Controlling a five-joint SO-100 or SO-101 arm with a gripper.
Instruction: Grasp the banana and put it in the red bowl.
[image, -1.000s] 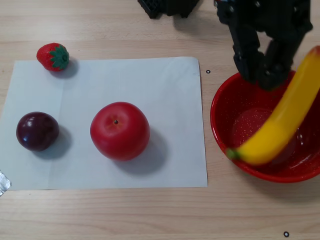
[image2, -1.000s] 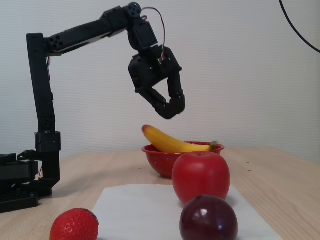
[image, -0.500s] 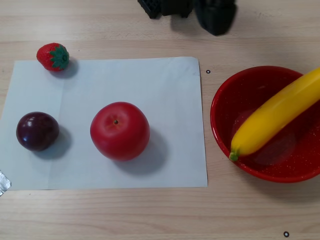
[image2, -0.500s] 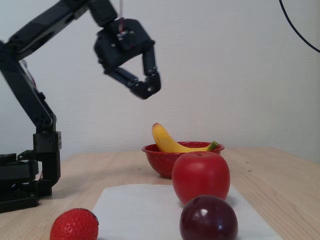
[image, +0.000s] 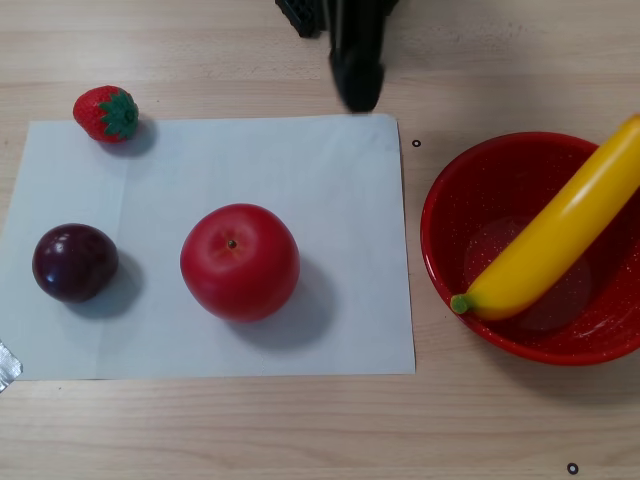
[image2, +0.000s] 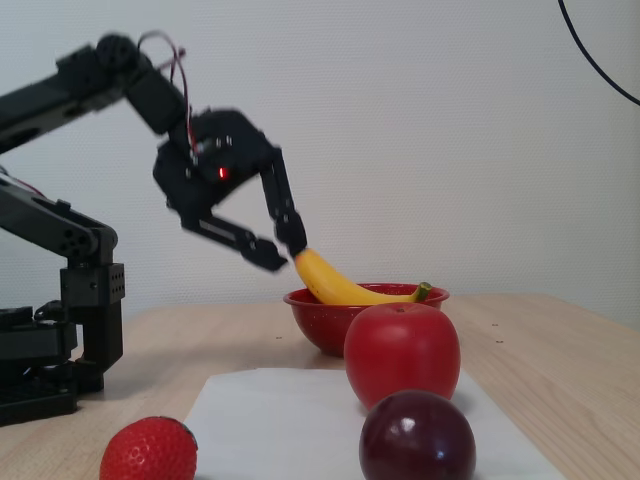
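The yellow banana (image: 555, 240) lies slanted in the red bowl (image: 445, 255), green stem down inside and its far end sticking out over the rim past the right edge of the other view. In the fixed view the banana (image2: 335, 285) rests in the bowl (image2: 320, 318). My gripper (image2: 285, 253) hangs in the air, blurred, its jaws apart and holding nothing. Its tips appear next to the banana's raised end. In the other view the gripper (image: 357, 90) is a dark shape at the top, well left of the bowl.
A white paper sheet (image: 300, 170) carries a red apple (image: 240, 262) and a dark plum (image: 75, 262). A strawberry (image: 106, 114) lies at the sheet's top left corner. The arm's base (image2: 50, 350) stands at the left of the fixed view.
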